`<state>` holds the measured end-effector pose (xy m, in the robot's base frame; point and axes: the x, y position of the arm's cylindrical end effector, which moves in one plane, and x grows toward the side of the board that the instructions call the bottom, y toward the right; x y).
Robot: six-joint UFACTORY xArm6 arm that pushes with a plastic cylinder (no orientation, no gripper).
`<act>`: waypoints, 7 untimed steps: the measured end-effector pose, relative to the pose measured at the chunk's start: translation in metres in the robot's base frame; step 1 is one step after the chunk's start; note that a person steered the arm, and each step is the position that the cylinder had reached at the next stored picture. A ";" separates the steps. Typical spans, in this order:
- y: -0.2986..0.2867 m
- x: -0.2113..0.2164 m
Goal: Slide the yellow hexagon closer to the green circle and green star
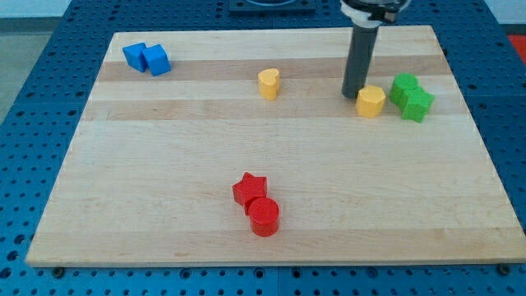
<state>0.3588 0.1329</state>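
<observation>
The yellow hexagon [371, 101] lies at the view's upper right on the wooden board [164, 189]. Just to its right are the green circle [403, 86] and, touching it below, the green star [417, 105]. A narrow gap separates the hexagon from the green blocks. My tip [352, 94] rests on the board right at the hexagon's left side, touching it or very nearly.
A yellow heart [269, 83] lies left of my tip near the top centre. Two blue blocks [147, 58] sit together at the top left. A red star [249, 189] and red circle [264, 217] touch near the bottom centre. The board's right edge is beyond the green blocks.
</observation>
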 end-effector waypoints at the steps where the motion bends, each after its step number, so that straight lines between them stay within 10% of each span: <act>1: 0.008 0.000; 7: 0.005 0.042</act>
<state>0.4009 0.1377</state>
